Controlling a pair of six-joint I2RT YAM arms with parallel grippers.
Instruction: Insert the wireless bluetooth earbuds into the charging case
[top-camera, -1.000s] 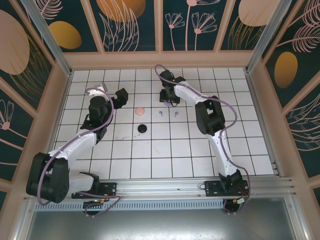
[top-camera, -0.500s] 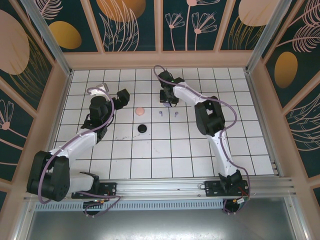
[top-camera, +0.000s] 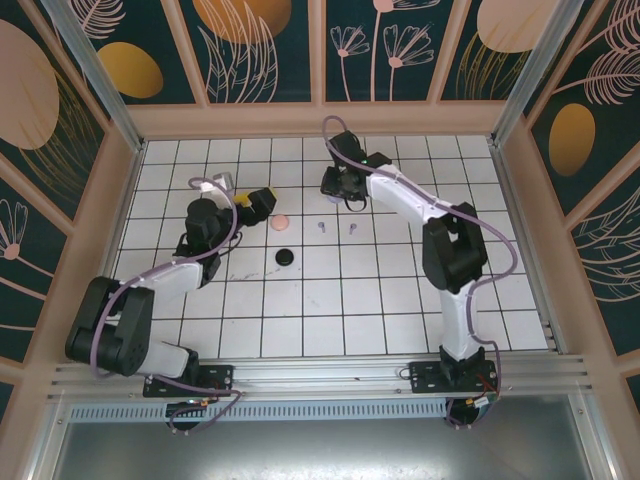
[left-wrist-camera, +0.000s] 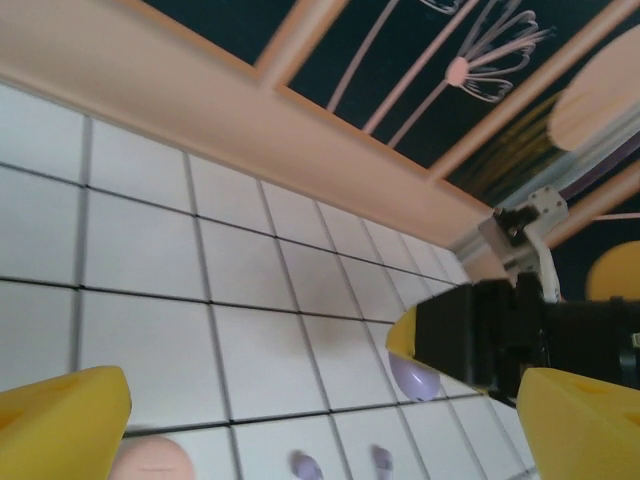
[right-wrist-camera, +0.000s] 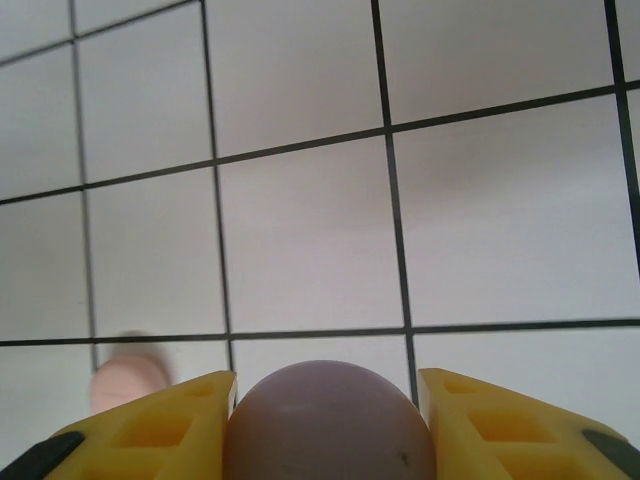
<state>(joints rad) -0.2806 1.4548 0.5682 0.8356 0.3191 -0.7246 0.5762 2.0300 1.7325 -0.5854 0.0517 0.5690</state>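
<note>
While my right gripper (right-wrist-camera: 325, 400) clenched the lilac case (right-wrist-camera: 330, 425) by the table's (top-camera: 400, 300) far edge, left gripper (top-camera: 264, 200) hung released. Lilac earbuds (top-camera: 320, 227) lay loose just beside, toward the near edge. Next, probably: open case, fetch a bud.

Two tiny lilac earbuds (top-camera: 321, 227), stemmed, lying side by side and slightly apart on white tiles near the table's middle. Just beyond, farther back: rounded lilac charging case (right-wrist-camera: 330, 425), pinched in the right gripper (top-camera: 337, 190).
</note>
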